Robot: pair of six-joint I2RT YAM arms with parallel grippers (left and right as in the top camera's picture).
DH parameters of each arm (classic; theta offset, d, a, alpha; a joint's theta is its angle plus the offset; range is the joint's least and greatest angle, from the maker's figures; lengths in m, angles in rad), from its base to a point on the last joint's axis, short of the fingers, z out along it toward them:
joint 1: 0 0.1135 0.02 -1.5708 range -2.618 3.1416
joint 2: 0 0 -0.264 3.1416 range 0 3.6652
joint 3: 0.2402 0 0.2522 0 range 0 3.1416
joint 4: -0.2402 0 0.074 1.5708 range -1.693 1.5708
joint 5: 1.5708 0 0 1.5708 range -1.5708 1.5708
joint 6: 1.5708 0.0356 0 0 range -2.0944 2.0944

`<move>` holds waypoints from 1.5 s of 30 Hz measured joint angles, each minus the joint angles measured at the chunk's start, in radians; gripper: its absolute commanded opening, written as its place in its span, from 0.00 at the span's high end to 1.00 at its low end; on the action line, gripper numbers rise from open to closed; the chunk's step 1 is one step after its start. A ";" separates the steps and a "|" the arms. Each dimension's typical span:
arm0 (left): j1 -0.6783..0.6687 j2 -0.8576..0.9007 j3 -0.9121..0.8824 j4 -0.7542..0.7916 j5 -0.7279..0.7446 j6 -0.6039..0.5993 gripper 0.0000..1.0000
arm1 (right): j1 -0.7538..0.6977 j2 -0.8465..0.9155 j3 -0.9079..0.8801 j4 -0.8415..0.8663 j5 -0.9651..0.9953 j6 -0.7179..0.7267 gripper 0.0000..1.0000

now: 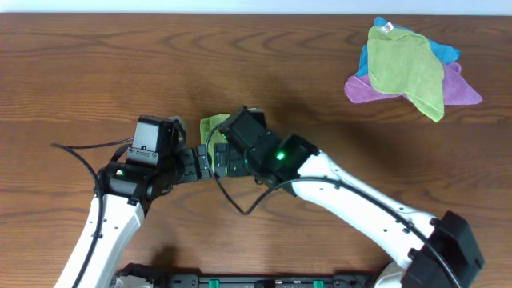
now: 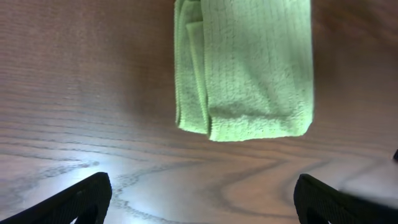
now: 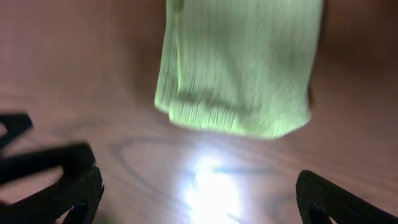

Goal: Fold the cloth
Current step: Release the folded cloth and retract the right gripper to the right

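Dark brown wood-grain table (image 1: 80, 64) fills every view, and a loose pile of other cloths (image 1: 408, 68) in olive, blue and purple is seen at its far right corner. Near the middle of the table the cloth (image 2: 249, 68) is shown lying flat, already folded into a compact lime-green rectangle, with several layer edges stacked along one long side. From overhead only a small green corner can be made out, since both wrists are crowded above it. The left gripper (image 2: 202, 205) is seen with its jaws spread wide and nothing between them; the right gripper (image 3: 199, 199) is likewise spread wide and empty. In each wrist view the cloth lies just ahead of the fingertips and apart from them, with a strip of bare wood between. The folding is judged to be all but finished, so the step in hand is taken to be a clean retreat. Both jaws are best kept wide and lifted up and away from the bundle, so that no layer is caught or dragged and the stacked edges are left aligned.
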 measured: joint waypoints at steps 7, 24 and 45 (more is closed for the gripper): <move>0.026 -0.045 0.000 -0.048 -0.003 0.127 0.05 | 0.046 0.046 -0.003 -0.119 0.048 -0.026 0.01; 0.009 -0.049 0.002 -0.055 0.057 0.164 0.05 | -0.431 -0.505 -0.298 -0.253 0.331 -0.197 0.01; 0.004 -0.050 0.002 -0.043 0.063 0.128 0.05 | -0.969 -1.117 -0.778 0.038 0.064 -0.466 0.01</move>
